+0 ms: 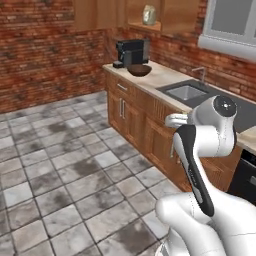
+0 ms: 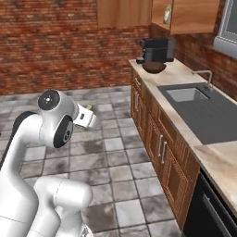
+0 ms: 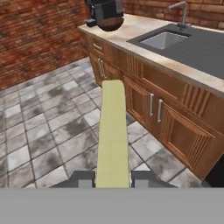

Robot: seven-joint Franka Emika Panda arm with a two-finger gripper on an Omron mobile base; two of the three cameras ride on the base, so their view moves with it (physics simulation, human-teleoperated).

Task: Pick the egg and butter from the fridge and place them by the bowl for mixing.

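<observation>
**Butter stick carried over kitchen floor**

Clamped between the gripper's (image 3: 113, 179) two dark finger tips, the pale yellow butter (image 3: 113, 135) juts forward above the grey floor tiles (image 3: 52, 131). Ahead, the dark wooden bowl (image 1: 139, 70) sits on the counter (image 1: 160, 75) just before the coffee machine (image 1: 132, 52), left of the steel sink (image 1: 187, 92).

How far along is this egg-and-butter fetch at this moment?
In hand: the gripper is shut on the butter, out of the fridge and carried over the tiled floor. Left: setting it by the bowl at the counter's far end. I can't make out an egg beside the bowl, so that part may be left too.
</observation>
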